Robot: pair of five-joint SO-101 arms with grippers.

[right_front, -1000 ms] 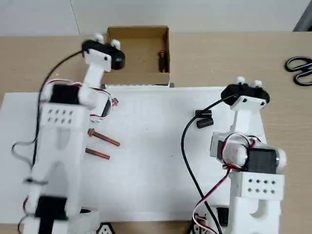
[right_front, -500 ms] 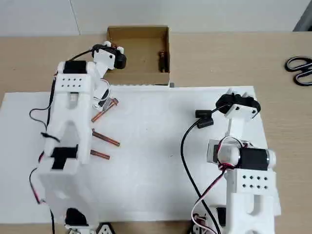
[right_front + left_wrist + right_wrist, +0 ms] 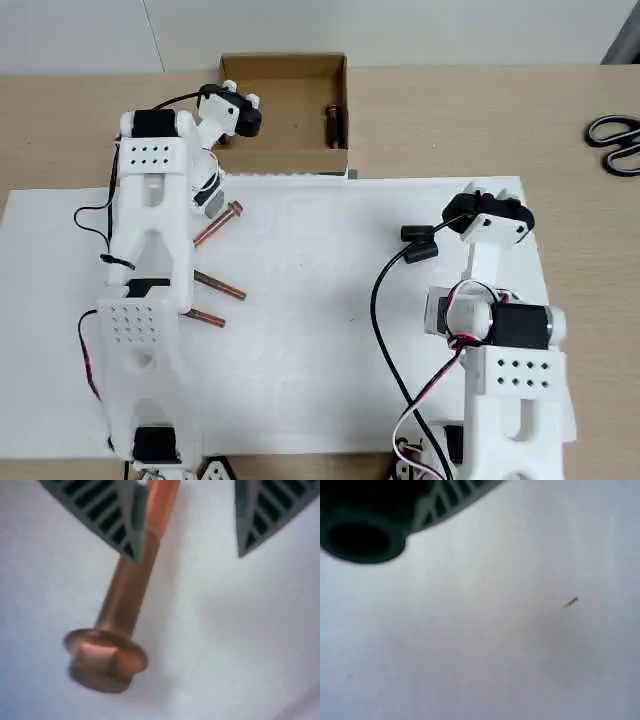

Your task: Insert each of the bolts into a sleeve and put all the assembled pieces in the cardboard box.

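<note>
Copper bolt (image 3: 125,605) lies near the white sheet (image 3: 330,340)'s far edge, leftward. We see its shaft between the left gripper (image 3: 187,555)'s spread jaws, touching one. For the right gripper (image 3: 480,212), we can't tell.

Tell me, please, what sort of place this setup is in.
Most likely a robotics lab or hobby workbench: two small robot arms sit on a wooden table with a white sheet under them, with copper bolts and a cardboard box laid out as a test task.
</note>
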